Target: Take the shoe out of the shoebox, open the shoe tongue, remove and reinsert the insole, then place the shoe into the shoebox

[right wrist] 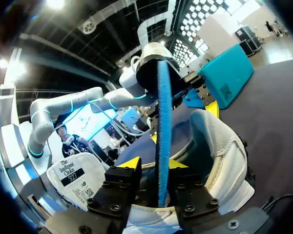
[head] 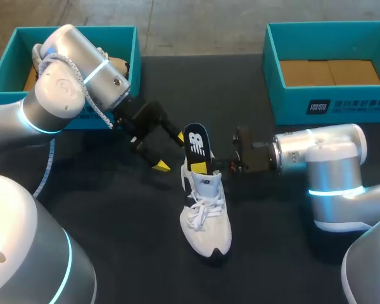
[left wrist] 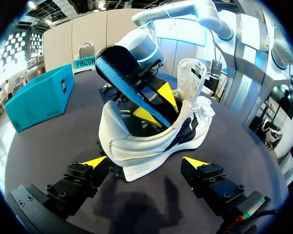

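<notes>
The right gripper is clamped on a dark blue insole, one yellow-tipped finger pressed to each face of it. The insole stands almost upright, its lower end down inside the opening of a white shoe and its upper end rising above the heel. The right wrist view shows the insole edge-on between the two fingers, with the white tongue standing up beside it. The left gripper is spread wide and grasps nothing. It hangs just behind the shoe's heel, and in the left wrist view the heel sits ahead of its two parted fingers without touching either. The shoe rests upright on its sole near the middle of the dark worktop, toe toward the near edge. A teal left shoebox sits at the far left corner, partly covered by the left arm. A teal right shoebox sits at the far right corner, its brown cardboard floor showing.
</notes>
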You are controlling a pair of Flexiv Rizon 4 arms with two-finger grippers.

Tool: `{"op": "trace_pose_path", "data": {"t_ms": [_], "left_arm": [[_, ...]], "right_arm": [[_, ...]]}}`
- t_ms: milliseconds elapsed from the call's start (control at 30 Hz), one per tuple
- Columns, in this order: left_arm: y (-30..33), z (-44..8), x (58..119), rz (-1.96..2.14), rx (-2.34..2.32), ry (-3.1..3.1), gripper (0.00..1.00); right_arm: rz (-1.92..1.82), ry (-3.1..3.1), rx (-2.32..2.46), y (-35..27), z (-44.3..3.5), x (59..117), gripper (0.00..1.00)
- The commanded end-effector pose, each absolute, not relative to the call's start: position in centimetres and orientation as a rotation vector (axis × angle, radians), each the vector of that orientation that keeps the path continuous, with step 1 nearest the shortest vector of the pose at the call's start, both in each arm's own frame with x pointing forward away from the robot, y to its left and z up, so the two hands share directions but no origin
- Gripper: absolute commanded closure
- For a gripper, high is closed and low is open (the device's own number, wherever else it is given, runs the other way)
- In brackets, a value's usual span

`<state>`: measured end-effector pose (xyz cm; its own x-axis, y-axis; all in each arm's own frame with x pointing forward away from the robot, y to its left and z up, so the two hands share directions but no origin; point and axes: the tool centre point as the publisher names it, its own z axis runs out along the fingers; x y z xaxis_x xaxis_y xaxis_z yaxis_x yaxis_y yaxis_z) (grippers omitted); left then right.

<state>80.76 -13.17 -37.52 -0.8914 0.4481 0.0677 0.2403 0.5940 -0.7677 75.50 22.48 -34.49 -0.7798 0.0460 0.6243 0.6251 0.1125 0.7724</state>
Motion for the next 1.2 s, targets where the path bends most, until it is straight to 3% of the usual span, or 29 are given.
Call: {"op": "trace_pose_path", "data": {"t_ms": [33, 600, 800, 1200], "left_arm": [[-13.2, -37.5, 80.7, 1.179, -0.567, -2.572, 0.00], [-13.2, -37.5, 80.7, 1.179, -0.567, -2.572, 0.00], [-13.2, -37.5, 80.7, 1.179, -0.567, -2.572, 0.00], [-13.2, -37.5, 80.7, 1.179, -0.567, -2.572, 0.00]], "right_arm": [[-1.721, -1.962, -0.655, 22.5, -33.9, 75.7, 0.64], [-1.832, -1.954, -0.637, 22.6, -32.2, 77.1, 0.77], [-1.855, -1.945, -0.640, 22.6, -32.0, 77.5, 1.00], [-1.766, -1.937, -0.687, 22.5, -33.4, 77.7, 1.00]]}}
